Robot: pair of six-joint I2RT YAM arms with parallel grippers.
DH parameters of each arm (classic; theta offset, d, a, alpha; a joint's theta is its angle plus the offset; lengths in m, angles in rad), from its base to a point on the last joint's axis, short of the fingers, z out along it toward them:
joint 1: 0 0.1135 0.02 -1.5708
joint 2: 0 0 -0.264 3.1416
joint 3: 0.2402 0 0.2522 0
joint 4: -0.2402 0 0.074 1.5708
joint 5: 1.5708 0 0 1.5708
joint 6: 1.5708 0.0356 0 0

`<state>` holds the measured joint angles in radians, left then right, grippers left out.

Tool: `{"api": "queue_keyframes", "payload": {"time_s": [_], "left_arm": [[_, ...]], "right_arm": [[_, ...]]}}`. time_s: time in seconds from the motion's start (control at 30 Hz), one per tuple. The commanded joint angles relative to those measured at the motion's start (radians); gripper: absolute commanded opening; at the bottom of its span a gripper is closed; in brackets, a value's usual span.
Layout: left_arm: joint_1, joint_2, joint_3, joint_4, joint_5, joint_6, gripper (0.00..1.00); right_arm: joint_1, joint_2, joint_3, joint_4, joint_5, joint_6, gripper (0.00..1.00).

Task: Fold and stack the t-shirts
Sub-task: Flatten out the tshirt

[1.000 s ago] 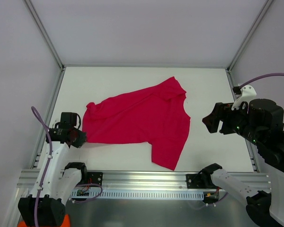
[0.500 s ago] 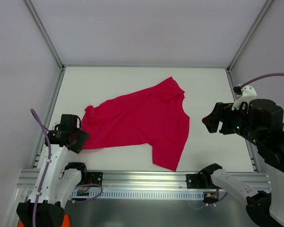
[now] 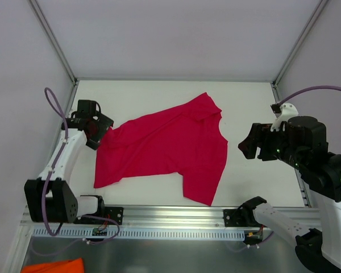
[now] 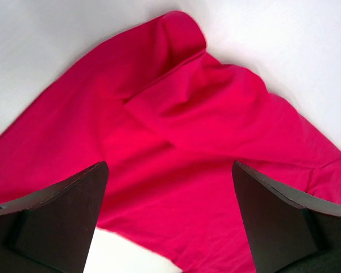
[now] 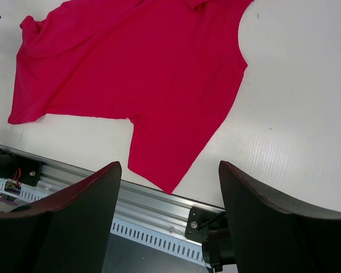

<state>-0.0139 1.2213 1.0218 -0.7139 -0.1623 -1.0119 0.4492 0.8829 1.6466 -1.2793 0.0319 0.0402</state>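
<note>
1. View from above: crimson-red short-sleeved thin-fabric t-shirt (image 3: 165, 148) lies rumpled and unfolded on white surface (image 3: 142, 96); left claw (image 3: 99, 135) hovers at its left edge, right claw (image 3: 245, 145) well apart on the right.
2. Left wrist view: dark fingers (image 4: 51, 216) spread wide above wrinkled shirt, gripping nothing.
3. Right wrist view: fingers (image 5: 62, 227) spread, empty, shirt ahead.

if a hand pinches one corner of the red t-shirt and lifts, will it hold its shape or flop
Probably flop: the red t-shirt lies rumpled with soft folds, so the rest would likely hang and drag. It looks thin, so a push may bunch it rather than slide it whole.
</note>
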Motion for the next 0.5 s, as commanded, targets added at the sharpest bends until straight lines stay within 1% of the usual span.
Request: {"api": "queue_keyframes", "payload": {"time_s": [0.0,0.03,0.07,0.37,0.47], "left_arm": [[-0.006,0.120,0.049,0.132,0.073,0.041,0.92],[-0.006,0.150,0.049,0.166,0.114,0.042,0.89],[-0.006,0.161,0.050,0.175,0.125,0.041,0.86],[-0.009,0.188,-0.032,0.200,0.124,0.050,0.83],[-0.009,0.205,-0.058,0.202,0.122,0.042,0.83]], "right_arm": [[0.000,0.010,-0.014,0.044,-0.017,0.015,0.74],[0.000,0.011,-0.025,0.052,-0.007,0.009,0.73],[0.000,0.017,-0.031,0.054,0.002,0.010,0.74],[0.000,0.011,-0.031,0.040,0.037,0.003,0.73],[0.000,0.024,-0.047,0.049,0.017,0.010,0.73]]}}
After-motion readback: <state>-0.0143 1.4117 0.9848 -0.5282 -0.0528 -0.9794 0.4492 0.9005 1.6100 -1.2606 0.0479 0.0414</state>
